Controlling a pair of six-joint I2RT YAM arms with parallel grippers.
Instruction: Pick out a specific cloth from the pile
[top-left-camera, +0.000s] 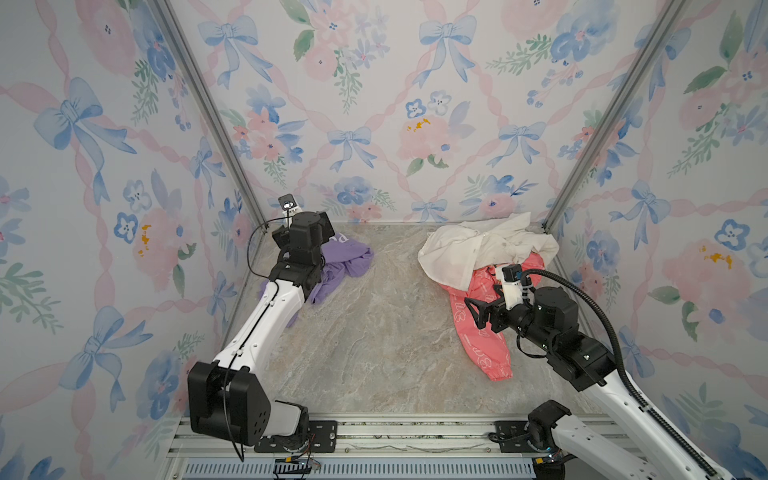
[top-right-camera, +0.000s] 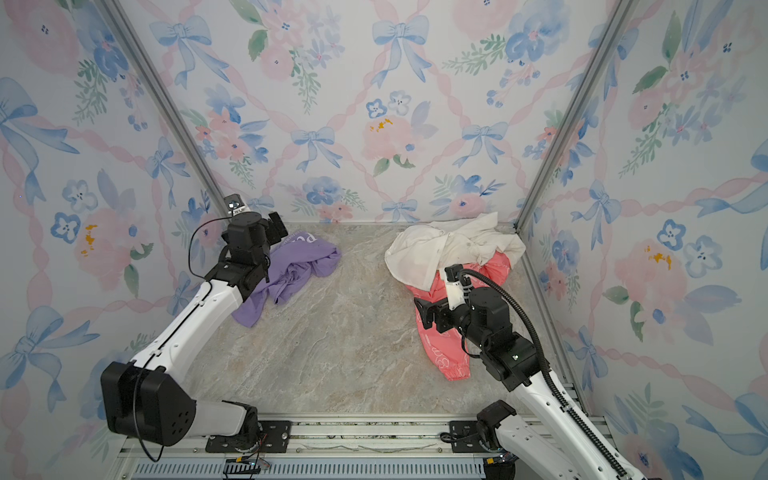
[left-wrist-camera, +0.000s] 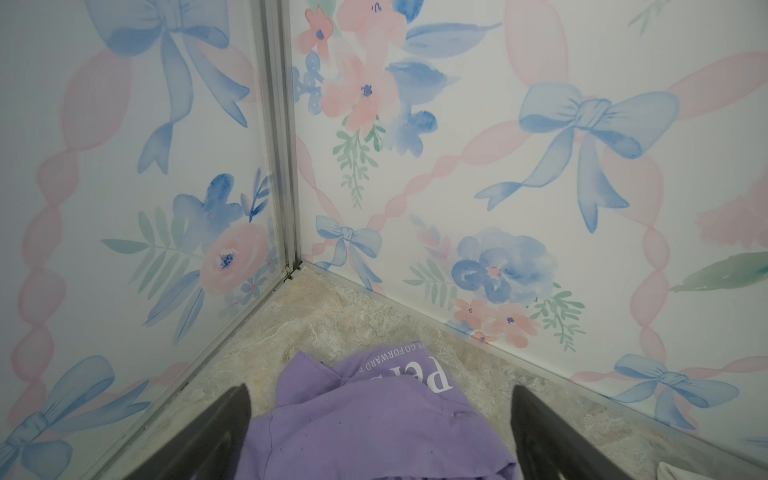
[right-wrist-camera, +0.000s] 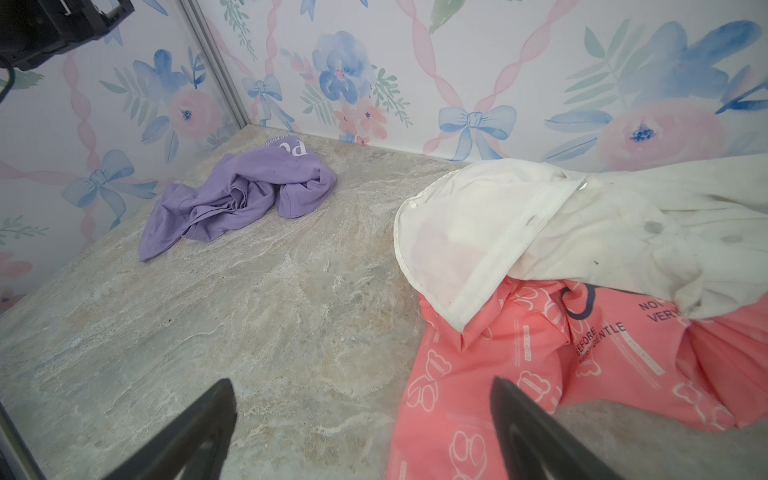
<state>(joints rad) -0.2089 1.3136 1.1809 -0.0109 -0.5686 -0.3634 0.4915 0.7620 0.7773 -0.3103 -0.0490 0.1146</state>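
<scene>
Nearest: right hand (top-left-camera: 473, 315), jaws spread wide, gripping nothing, hanging low over the coral-pink garment (top-left-camera: 473, 353). Directly beneath and behind this hand, the garment's printed leg, ending in an elastic cuff (top-left-camera: 496, 374). Risk here: catching a coral fold with a fingertip on any drop or forward push, dragging the pile (top-left-camera: 457, 270) out across the bench (top-left-camera: 374, 340). Just beyond the hand, the cream-white shirt (top-left-camera: 478, 245), draped over the coral garment, hem loose and easy to hook.

Farther off, well apart from the right hand: left hand (left-wrist-camera: 381, 399), also spread wide, clamping nothing so far as shown. Right below it and between its fingers (left-wrist-camera: 224, 424), the cloth wanted, the lavender shirt (top-right-camera: 299, 262), crumpled on the bench, white lettering up, clear of the pile. Judged nearly finished, then; trouble only from the retreat. Possible snag of soft knit on a fingertip during lift, hauling the shirt up with it. Possible sweep by the left forearm, lying over the shirt's near tail in both top views, pulling it toward the pile. Beyond the hand, very close, the corner post (left-wrist-camera: 282, 166) and patterned walls: danger of a knock from any forward drift. Also danger of a mistaken clench on the shirt below.
</scene>
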